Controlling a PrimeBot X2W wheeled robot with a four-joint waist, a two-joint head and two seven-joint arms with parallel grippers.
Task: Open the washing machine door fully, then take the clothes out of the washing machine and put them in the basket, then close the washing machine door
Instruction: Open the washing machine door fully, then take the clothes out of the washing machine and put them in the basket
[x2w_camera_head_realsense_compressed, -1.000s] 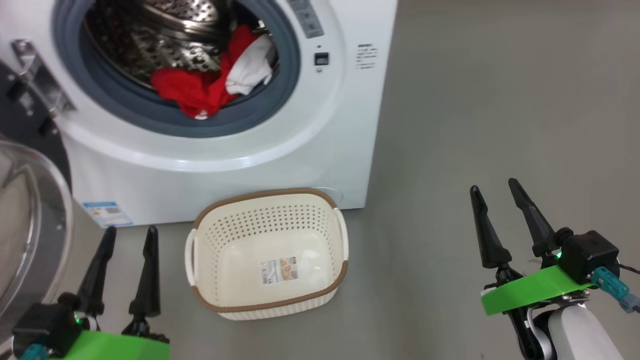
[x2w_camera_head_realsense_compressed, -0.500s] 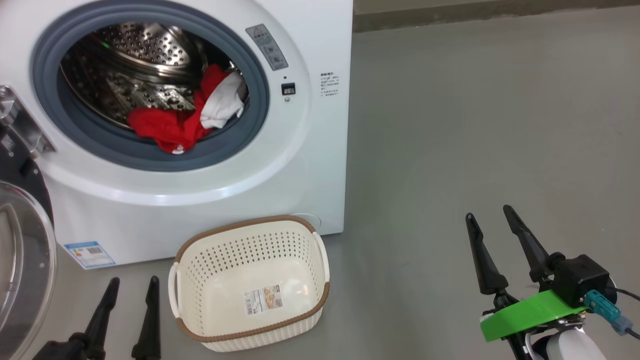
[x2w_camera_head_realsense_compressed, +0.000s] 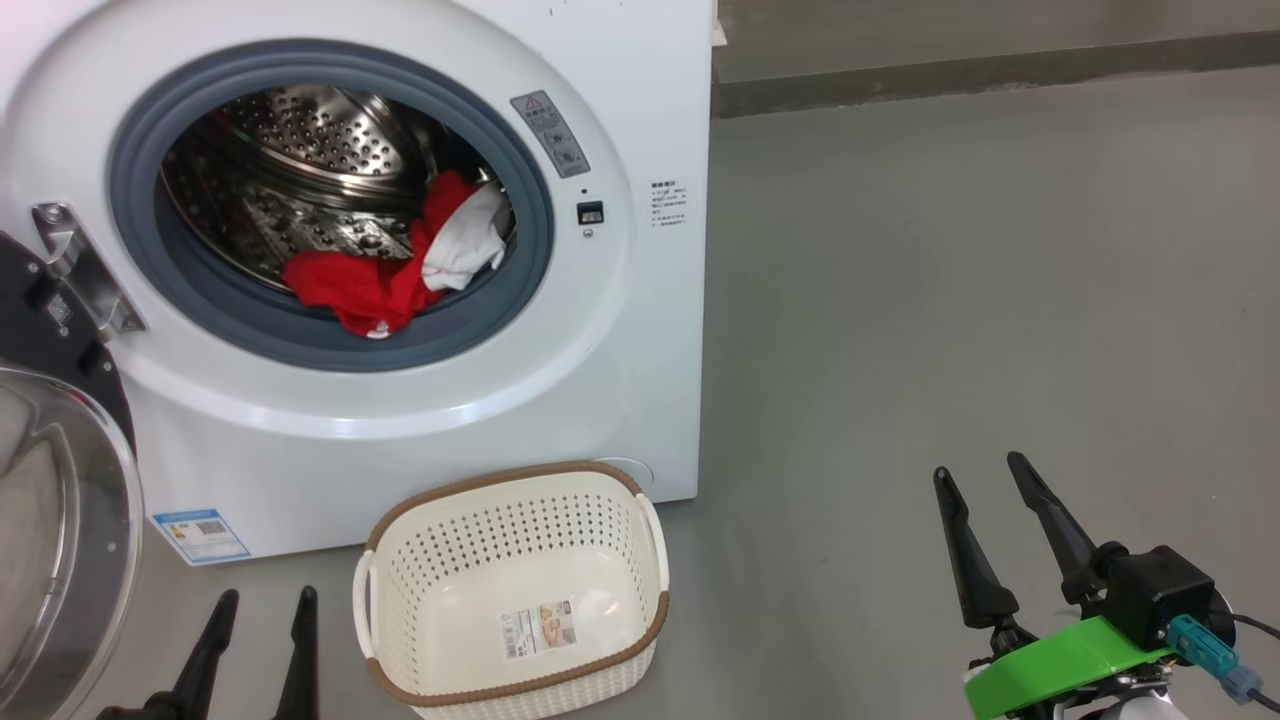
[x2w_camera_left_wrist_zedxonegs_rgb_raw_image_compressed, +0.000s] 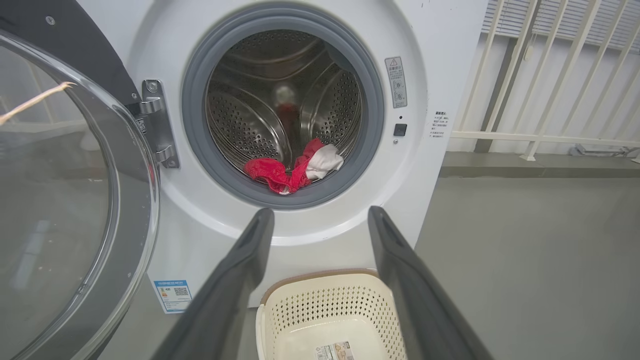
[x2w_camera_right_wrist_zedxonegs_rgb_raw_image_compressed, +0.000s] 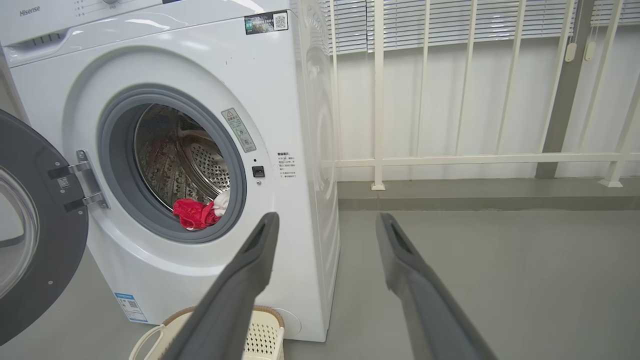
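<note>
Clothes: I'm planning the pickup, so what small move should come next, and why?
Probably reach the open left hand up and forward toward the clothes at the front of the drum: the door stands wide open, the basket is empty, and its wrist view faces them.

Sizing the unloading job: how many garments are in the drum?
2 visible: a red garment at the drum's front lip and a white garment touching it on the right; more may be hidden beneath.
</note>
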